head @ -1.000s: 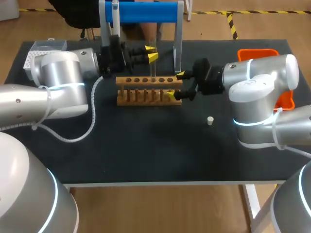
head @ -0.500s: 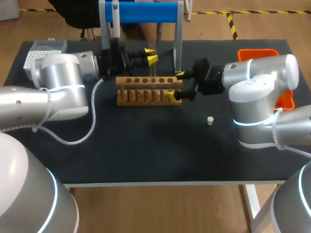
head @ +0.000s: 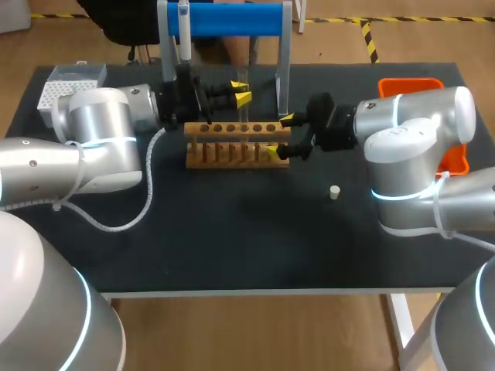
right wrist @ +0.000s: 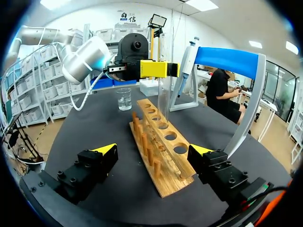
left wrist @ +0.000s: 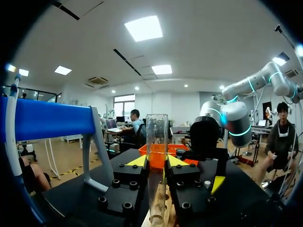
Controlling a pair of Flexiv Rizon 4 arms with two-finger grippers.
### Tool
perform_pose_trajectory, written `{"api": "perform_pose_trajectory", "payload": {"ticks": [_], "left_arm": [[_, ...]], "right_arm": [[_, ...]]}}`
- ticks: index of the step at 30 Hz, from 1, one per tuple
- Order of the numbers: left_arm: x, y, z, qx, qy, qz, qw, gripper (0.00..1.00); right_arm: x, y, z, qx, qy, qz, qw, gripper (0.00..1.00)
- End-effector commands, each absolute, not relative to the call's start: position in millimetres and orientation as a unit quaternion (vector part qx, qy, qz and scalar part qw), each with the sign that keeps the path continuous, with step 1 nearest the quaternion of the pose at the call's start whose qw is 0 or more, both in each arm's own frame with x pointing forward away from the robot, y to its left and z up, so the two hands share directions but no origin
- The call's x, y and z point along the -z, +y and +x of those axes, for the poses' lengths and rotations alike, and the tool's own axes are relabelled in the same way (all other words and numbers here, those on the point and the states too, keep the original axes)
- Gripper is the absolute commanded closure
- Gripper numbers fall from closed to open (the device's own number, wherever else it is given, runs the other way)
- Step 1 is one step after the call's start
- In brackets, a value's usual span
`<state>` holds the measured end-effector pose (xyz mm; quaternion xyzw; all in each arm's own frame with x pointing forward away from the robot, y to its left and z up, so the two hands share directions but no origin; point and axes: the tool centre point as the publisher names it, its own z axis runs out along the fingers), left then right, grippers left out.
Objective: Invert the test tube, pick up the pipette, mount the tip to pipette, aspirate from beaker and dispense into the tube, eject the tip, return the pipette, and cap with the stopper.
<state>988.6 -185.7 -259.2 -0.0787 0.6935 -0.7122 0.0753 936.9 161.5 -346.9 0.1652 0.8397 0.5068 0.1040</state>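
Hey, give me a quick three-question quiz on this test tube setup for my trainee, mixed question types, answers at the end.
1. True or false: the left gripper is shut on the test tube.
2. Fill in: the right gripper is ___, one finger on either side of the wooden rack's end.
3. The stopper is: A in the tube's mouth; B on the table, apart from both grippers; C in the right gripper.

Key: 1 true; 2 open; 3 B.
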Motion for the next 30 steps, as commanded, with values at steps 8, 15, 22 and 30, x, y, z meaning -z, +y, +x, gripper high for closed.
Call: {"api": "perform_pose_trajectory", "payload": {"ticks": [8,15,22,30], "left_arm": [[267.2,-185.2,992.7,0.715,0.691,-0.079,0.074,1.0],[271.5,-184.2,993.1,0.715,0.69,-0.081,0.072,1.0],[275.9,-183.2,994.2,0.715,0.69,-0.084,0.069,1.0],[281.5,-183.1,995.2,0.716,0.69,-0.087,0.065,1.0]], "right_arm": [[347.7,161.9,936.2,-0.507,0.839,0.166,0.105,0.0],[347.7,161.9,936.2,-0.507,0.839,0.166,0.105,0.0],[347.7,161.9,936.2,-0.507,0.839,0.166,0.105,0.0],[347.7,161.9,936.2,-0.507,0.839,0.166,0.105,0.0]]}}
